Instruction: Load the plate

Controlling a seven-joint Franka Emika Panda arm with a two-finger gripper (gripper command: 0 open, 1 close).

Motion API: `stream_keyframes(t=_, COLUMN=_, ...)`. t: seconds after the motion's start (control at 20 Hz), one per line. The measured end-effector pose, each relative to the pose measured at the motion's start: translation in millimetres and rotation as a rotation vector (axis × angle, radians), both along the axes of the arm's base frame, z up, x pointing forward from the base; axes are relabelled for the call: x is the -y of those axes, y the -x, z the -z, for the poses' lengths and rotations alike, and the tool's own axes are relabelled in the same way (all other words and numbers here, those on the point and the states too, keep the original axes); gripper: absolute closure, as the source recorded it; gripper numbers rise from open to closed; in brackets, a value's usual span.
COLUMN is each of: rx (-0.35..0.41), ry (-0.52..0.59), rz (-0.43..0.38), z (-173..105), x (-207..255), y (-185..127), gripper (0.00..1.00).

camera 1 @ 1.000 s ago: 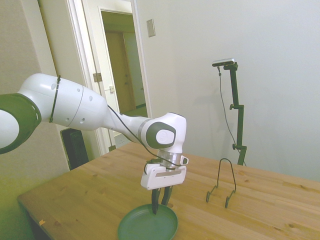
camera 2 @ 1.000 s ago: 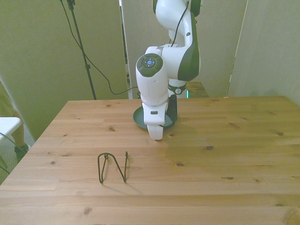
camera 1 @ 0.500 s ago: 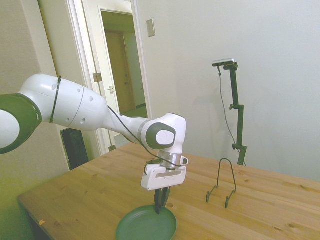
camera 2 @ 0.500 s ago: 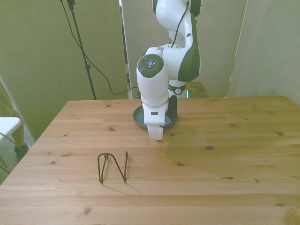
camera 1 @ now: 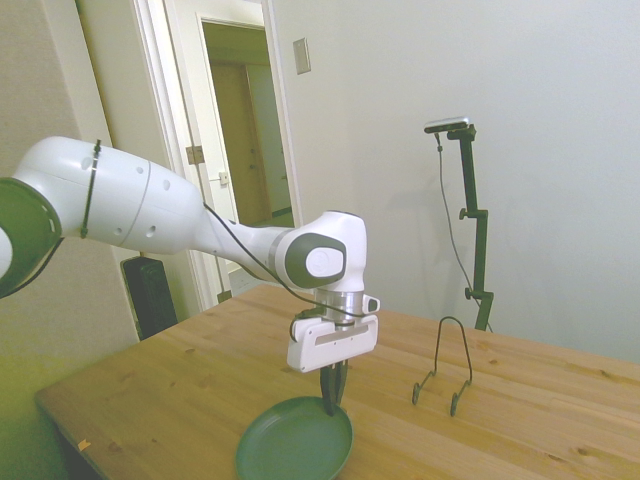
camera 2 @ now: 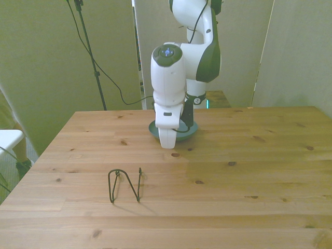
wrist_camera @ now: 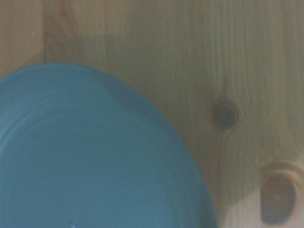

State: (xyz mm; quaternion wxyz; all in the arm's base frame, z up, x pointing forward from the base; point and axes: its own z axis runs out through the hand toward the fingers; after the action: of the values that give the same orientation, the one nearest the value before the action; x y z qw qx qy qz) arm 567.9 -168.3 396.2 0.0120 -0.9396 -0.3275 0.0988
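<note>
The dark teal-green plate (camera 1: 290,442) is at the table's near edge in the side view, and its far rim sits a little off the wood. My gripper (camera 1: 332,404) points straight down and is shut on that rim, with a finger on each side of it. In the front view the white hand hides most of the plate (camera 2: 191,130), and the gripper (camera 2: 171,138) is at its front edge. The wrist view shows the plate (wrist_camera: 85,156) close up over the wooden tabletop (wrist_camera: 237,71).
A thin black wire stand (camera 1: 445,365) is upright on the table beyond the plate; in the front view the wire stand (camera 2: 124,185) is nearer the camera, toward the front view's left. An open doorway (camera 1: 245,130) is behind the arm.
The fingers, apart over the rim one second ago, have shut on it. The hand has since risen a little, and the held edge of the plate has come up with it.
</note>
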Motion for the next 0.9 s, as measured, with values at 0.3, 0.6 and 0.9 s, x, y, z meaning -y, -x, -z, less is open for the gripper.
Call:
stream_keyframes(t=0.3, rx=0.201, ry=0.100, rz=0.010, z=-67.7, x=-0.5, y=26.2, gripper=1.00)
stream_keyframes(t=0.6, rx=0.434, ry=0.188, rz=0.025, z=-132.9, x=1.7, y=35.3, gripper=1.00)
stream_keyframes(t=0.9, rx=0.643, ry=0.292, rz=0.029, z=-168.5, x=7.0, y=26.9, gripper=1.00)
